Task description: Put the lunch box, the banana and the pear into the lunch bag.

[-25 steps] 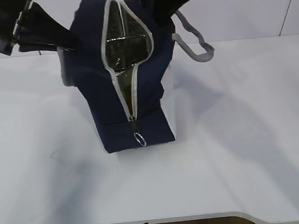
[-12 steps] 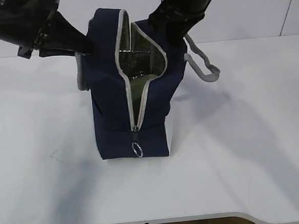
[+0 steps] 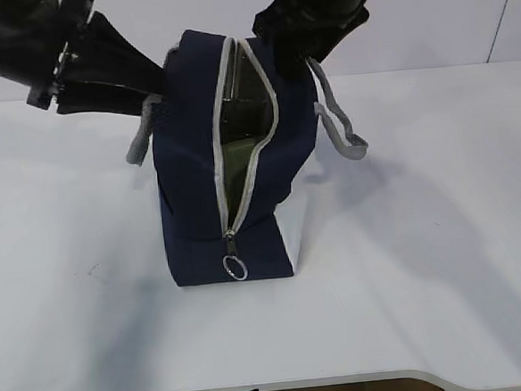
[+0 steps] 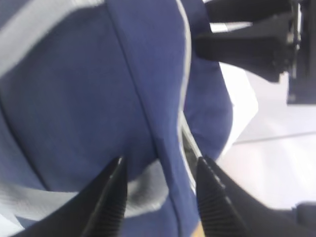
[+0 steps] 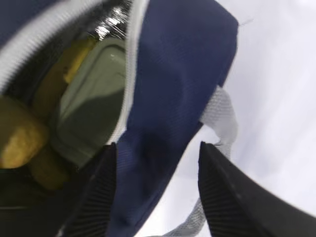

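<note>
The navy lunch bag (image 3: 192, 173) stands upright mid-table, its zipper open down to the ring pull (image 3: 234, 267). In the right wrist view the lunch box's pale green lid (image 5: 94, 98), the banana (image 5: 66, 69) and the pear (image 5: 17, 138) lie inside the bag. The lid also shows through the opening in the exterior view (image 3: 240, 161). My left gripper (image 3: 150, 82) is open at the bag's upper left; its jaws (image 4: 161, 160) straddle blue fabric and grey webbing. My right gripper (image 3: 285, 42) is open at the top right; its jaws (image 5: 158, 145) straddle the bag's right wall.
The grey handles hang loose at the bag's left (image 3: 140, 137) and right (image 3: 341, 127). The white table (image 3: 424, 238) spreads all round the bag; its front edge (image 3: 301, 385) runs near the bottom of the exterior view.
The bag has come up from a lean to stand straight and its opening has narrowed. Both grippers moved with its top edges. The right handle has dropped lower.
</note>
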